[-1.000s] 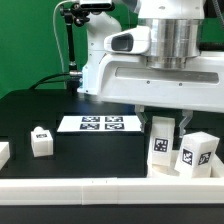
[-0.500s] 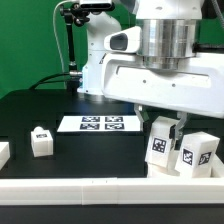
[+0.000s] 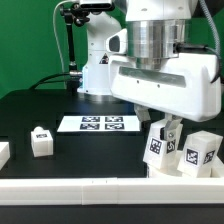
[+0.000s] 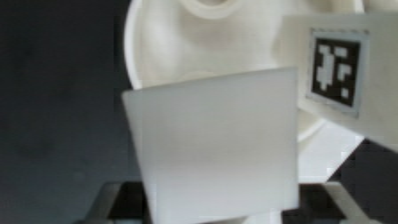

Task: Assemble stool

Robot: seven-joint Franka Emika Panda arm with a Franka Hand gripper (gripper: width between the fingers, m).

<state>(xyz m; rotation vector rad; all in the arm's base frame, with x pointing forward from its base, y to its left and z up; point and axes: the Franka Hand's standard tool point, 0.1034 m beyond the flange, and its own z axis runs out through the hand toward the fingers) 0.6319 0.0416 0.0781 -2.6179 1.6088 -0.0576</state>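
Observation:
My gripper [image 3: 163, 127] is shut on a white stool leg [image 3: 156, 144] and holds it tilted just over the round white seat [image 3: 168, 171] at the exterior view's right. A second tagged leg [image 3: 197, 153] stands on the seat right beside it. In the wrist view the held leg [image 4: 214, 140] fills the space between the fingers of the gripper [image 4: 222, 196]. Behind it are the seat [image 4: 178, 50] and the tagged leg [image 4: 347, 75]. Another loose leg [image 3: 40, 141] stands on the black table at the exterior view's left.
The marker board [image 3: 98, 124] lies flat in the middle of the table. A white rail [image 3: 90, 186] runs along the front edge. One more white part [image 3: 3, 152] shows at the far left edge. The robot's base [image 3: 100, 60] stands behind.
The wrist has turned, so the held leg went from upright to tilted, still over the seat. The second tagged leg has moved slightly.

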